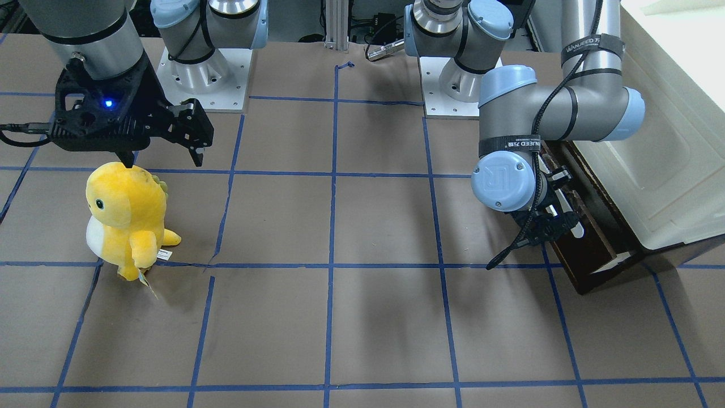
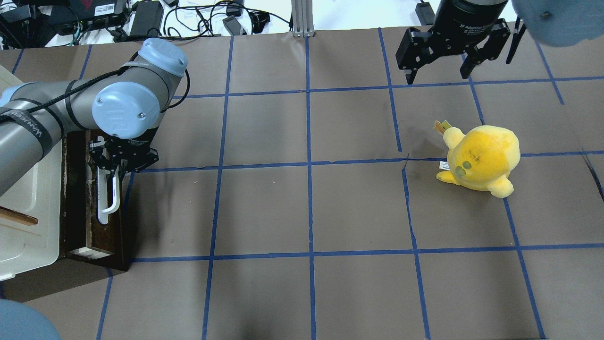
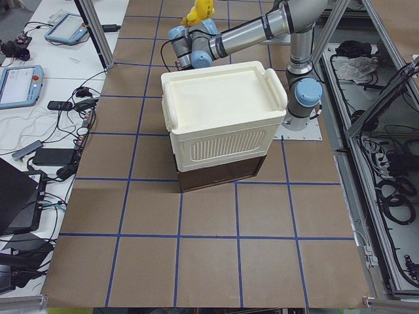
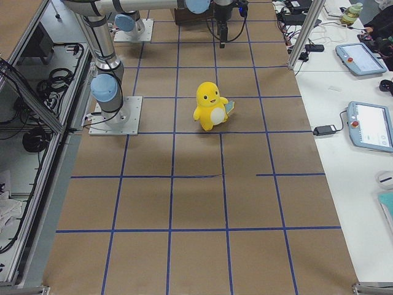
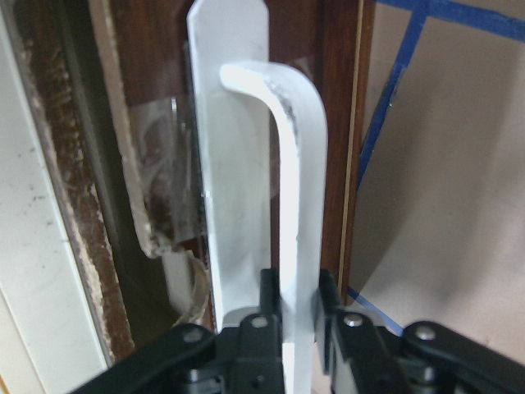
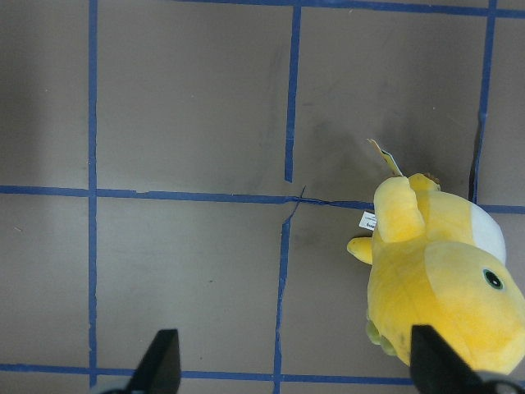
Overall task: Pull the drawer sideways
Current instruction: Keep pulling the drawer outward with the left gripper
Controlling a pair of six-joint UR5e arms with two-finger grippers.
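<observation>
Seen from across the table, the left gripper [image 1: 548, 225] sits low on the right, on the white handle [image 1: 571, 218] of the drawer [image 1: 586, 255]. The drawer is at the foot of the cream cabinet [image 1: 668, 141]. On the left, the right gripper [image 1: 163, 161] hangs spread just above a yellow plush toy [image 1: 127, 218].

From overhead, the drawer [image 2: 94, 226] juts out of the cabinet [image 2: 28, 203] at the left edge, and the left gripper [image 2: 113, 163] is at the far end of the handle [image 2: 109, 200]. The right gripper [image 2: 437, 78] is wide open, beyond the toy [image 2: 481, 158].

The left-end view shows only the cabinet [image 3: 222, 111] over the drawer [image 3: 219, 175]; the grip is hidden.

The right-end view shows the toy [image 4: 210, 106] upright.

The left wrist camera settles it: the fingers [image 5: 268, 291] pinch the handle [image 5: 299, 205] against the brown drawer front [image 5: 340, 123].

The right wrist camera shows the right gripper [image 6: 295, 365] spread over bare table [image 6: 189, 271], with the toy [image 6: 443, 279] to the right.
</observation>
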